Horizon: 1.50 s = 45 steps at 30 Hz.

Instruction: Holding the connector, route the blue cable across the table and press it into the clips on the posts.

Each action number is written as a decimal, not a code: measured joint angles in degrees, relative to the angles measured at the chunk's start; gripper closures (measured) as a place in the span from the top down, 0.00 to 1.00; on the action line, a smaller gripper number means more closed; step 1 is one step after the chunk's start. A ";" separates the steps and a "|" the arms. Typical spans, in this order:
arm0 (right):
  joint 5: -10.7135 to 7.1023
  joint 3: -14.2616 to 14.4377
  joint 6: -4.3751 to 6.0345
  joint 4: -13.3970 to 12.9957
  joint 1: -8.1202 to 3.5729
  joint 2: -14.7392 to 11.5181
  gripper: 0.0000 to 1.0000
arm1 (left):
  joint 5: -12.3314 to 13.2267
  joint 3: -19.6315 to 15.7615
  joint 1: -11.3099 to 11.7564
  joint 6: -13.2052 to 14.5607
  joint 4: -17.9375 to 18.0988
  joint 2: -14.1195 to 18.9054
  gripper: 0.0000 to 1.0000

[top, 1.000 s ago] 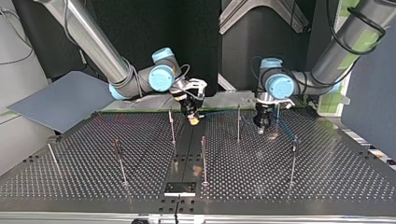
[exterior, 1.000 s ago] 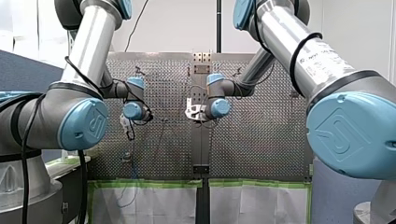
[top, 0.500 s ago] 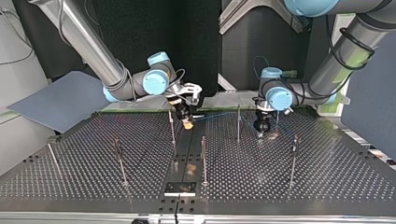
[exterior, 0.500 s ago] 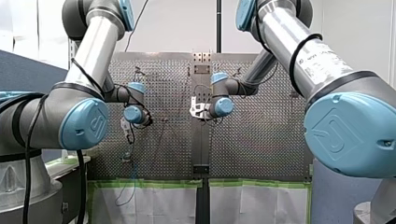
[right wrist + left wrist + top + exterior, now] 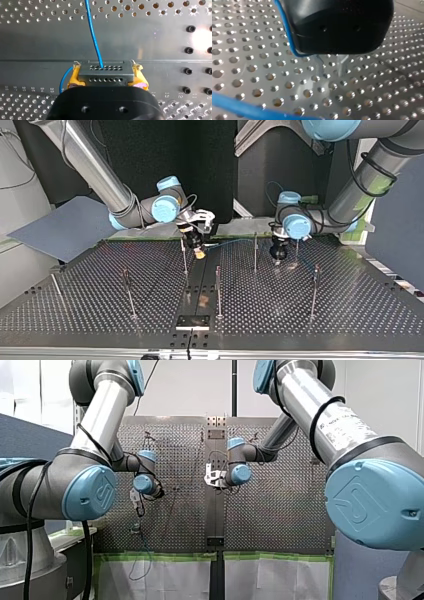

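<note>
Top view: the right gripper (image 5: 200, 253) comes in from the view's left, tip low over the table (image 5: 350, 312) at its plain ctr strip. Right wrist view: jaws closed on the connector (image 5: 105, 73), a grey block w/ two rows of small holes, a yellow pad (image 5: 73, 79) against each short end. Further right, the left gripper (image 5: 278, 258), black, points down at the table. Left wrist view: its two metal fingers (image 5: 319, 65) stand a little apart, table holes showing btwn the tips, nothing gripped there. Whether the tips touch the table, can't tell.

Around: thin posts (image 5: 129, 292) stand upright across the table. The strip-side post (image 5: 184, 256) is just beside the right gripper, at its left. The middle post (image 5: 255, 251) stands btwn the two grippers, where the blue cable (image 5: 235, 241) passes. A grey-blue panel (image 5: 65, 227) lies at the far left, well apart.

The blue cable runs approx. left-right from connector to left gripper, crossing the middle post near its top; in a clip or not, can't tell. Right wrist view: it leaves the connector's far hole row straight ahead, away from the jaws, and the connector's long axis lies crosswise, pad to pad. Left wrist view: cable runs down the side of the left gripper's body and tucks under it beside the fingers.
</note>
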 joint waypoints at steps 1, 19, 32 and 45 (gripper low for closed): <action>0.00 0.00 0.00 0.02 0.00 0.00 0.00 | -0.02 0.01 -0.08 0.26 -0.40 0.02 0.89; 0.13 0.00 -0.24 2.06 -0.01 -0.03 0.00 | -2.15 -3.09 -2.67 3.19 -9.42 6.25 1.00; 0.17 0.00 -0.20 3.60 0.31 -0.10 0.00 | -2.56 -9.27 -3.15 3.65 -12.17 11.82 1.00; 1.59 -0.01 -0.24 5.76 0.19 -0.26 0.00 | -1.29 -14.12 -6.37 3.82 -12.13 18.09 1.00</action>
